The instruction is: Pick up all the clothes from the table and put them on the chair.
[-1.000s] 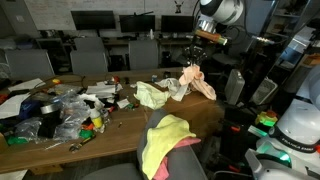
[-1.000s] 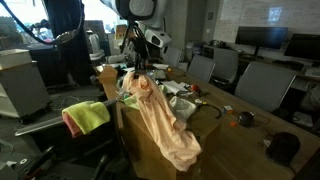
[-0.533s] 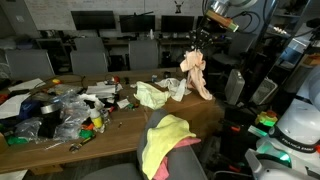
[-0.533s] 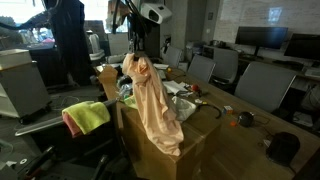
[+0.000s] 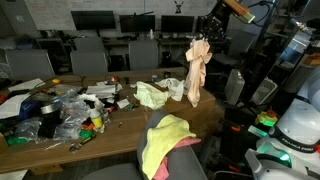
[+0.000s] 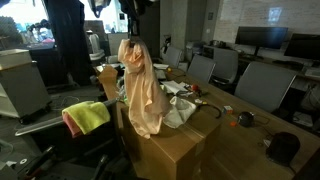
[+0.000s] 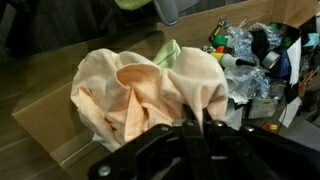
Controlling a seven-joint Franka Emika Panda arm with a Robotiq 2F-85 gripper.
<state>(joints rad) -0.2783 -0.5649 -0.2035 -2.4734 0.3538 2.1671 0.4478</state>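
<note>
peach cloth (image 5: 196, 68): the biggest piece. it hangs long in the air over the end of the table (image 5: 110, 128); if its lower hem touches the wood, i cannot tell.
handling: i judge it light, soft and limp. it will swing when i move, and the hem can catch on the table edge.
yellow cloth (image 5: 165, 138): lies on the chair (image 5: 188, 160).
green cloth (image 5: 150, 95): lies crumpled on the table. a raised fold is the best place to take it.
gripper (image 5: 204, 38): pinching a bunch at the top of the peach cloth. a thick bunch is safer than one thin edge, which could slip out.
</note>
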